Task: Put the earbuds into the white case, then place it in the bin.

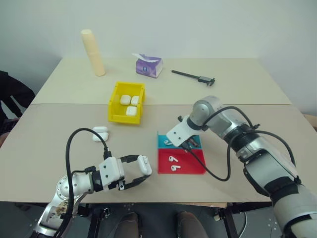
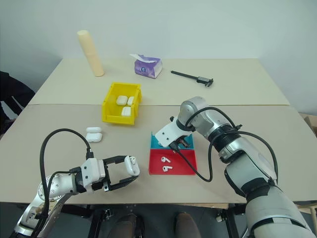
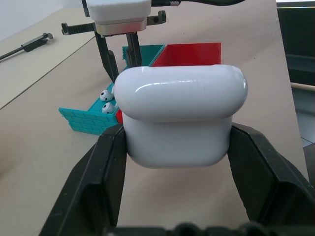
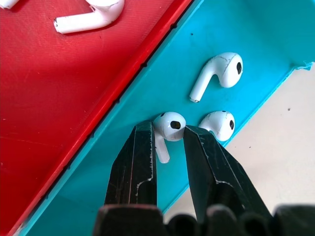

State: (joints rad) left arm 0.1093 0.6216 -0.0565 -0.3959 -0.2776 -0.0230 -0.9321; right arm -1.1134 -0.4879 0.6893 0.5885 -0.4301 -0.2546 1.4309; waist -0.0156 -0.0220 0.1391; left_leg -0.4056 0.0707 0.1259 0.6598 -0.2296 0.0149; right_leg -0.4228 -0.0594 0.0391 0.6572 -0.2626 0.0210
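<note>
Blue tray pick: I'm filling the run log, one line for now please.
left hand: holds case | right hand: around earbud, blue tray | bin: three cases

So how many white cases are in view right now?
6: three lie in the yellow bin, two sit on the table left of the trays, and one is held in the left gripper. Others may be hidden.

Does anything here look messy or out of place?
Nothing is spilled or damaged. Two white cases lie loose on the table beside the bin, and a caliper lies at the far edge.
</note>
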